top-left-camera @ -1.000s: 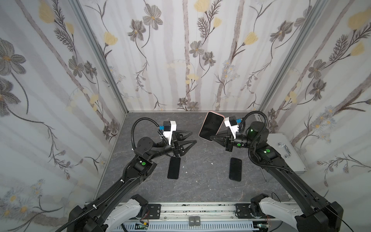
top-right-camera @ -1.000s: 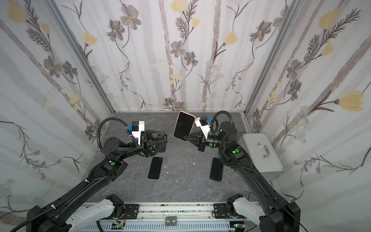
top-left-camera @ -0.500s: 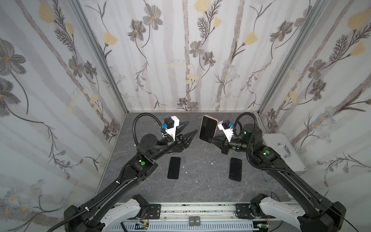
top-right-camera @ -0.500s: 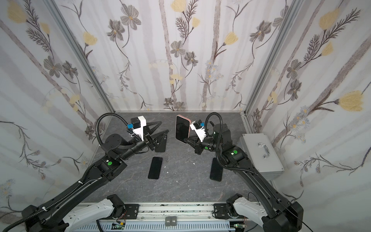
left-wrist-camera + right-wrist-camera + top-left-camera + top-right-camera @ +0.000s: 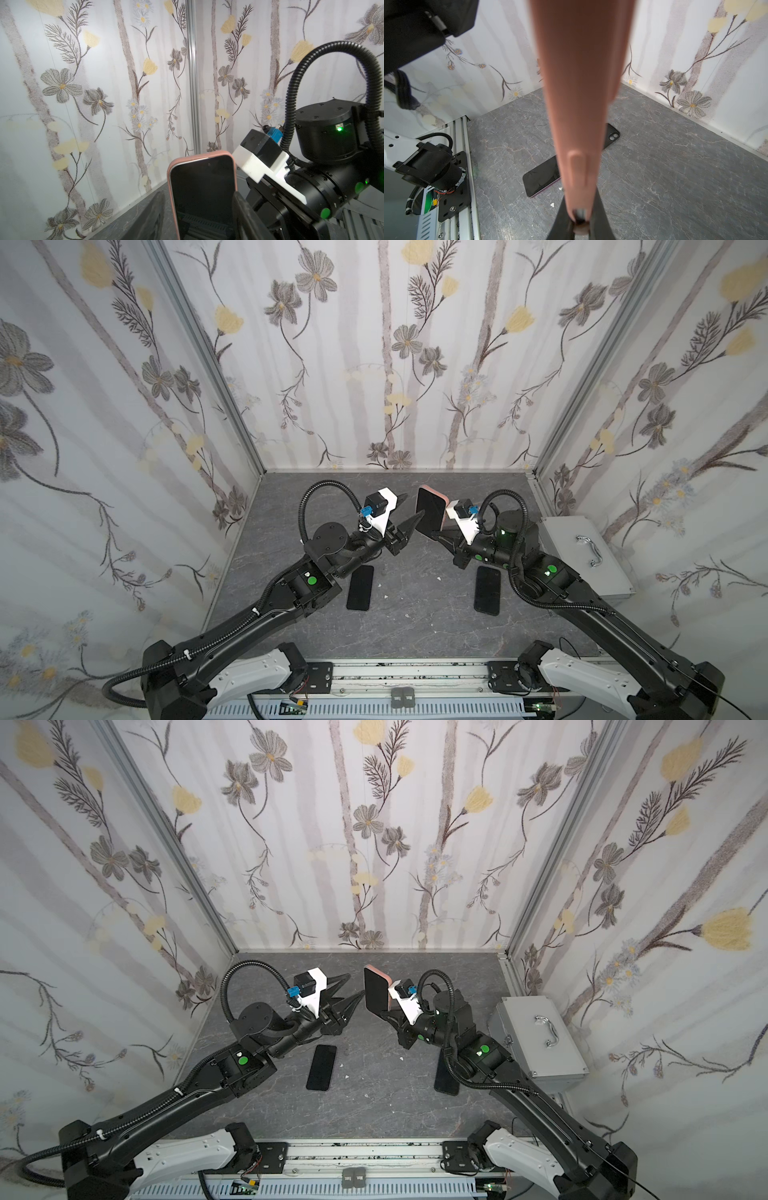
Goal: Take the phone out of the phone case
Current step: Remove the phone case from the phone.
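With the right gripper (image 5: 578, 223) clamped on the lower end of the upright pink silicone phone case (image 5: 443, 510) mid-table, black phone (image 5: 202, 193) inside, the half-open left gripper (image 5: 409, 510) should straddle the phone's edge – then peel gently.

The cased phone (image 5: 430, 509) stands upright above the table (image 5: 415, 614), towards the far middle, between the left gripper (image 5: 409, 516) and right gripper (image 5: 436, 536). Nearer lie two bare phones, one left (image 5: 360, 587), one right (image 5: 487, 590). A metal box (image 5: 582, 556) sits far right.
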You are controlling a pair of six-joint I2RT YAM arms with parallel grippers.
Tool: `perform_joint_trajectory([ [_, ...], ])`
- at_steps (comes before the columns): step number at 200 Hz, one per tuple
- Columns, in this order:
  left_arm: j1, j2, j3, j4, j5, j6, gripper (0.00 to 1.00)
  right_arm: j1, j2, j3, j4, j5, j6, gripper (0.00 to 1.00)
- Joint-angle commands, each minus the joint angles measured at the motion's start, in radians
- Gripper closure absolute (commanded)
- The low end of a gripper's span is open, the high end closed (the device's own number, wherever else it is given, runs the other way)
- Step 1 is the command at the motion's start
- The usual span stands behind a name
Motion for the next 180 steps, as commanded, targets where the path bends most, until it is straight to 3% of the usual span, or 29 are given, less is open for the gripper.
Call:
perform_joint_trajectory([
  [1,-0.002,0.015,0.014,0.064,-0.019,0.021,0.48,0.007,-0.005,0.000,0.101,-0.016,-0.036,1.00],
  [58,-0.003,0.017,-0.001,0.072,-0.024,0.024,0.59,0.014,0.004,-0.003,0.111,-0.053,-0.053,1.00],
  [180,-0.002,0.011,-0.012,0.074,-0.045,0.024,0.62,0.039,0.009,0.016,0.091,-0.075,-0.069,1.00],
])
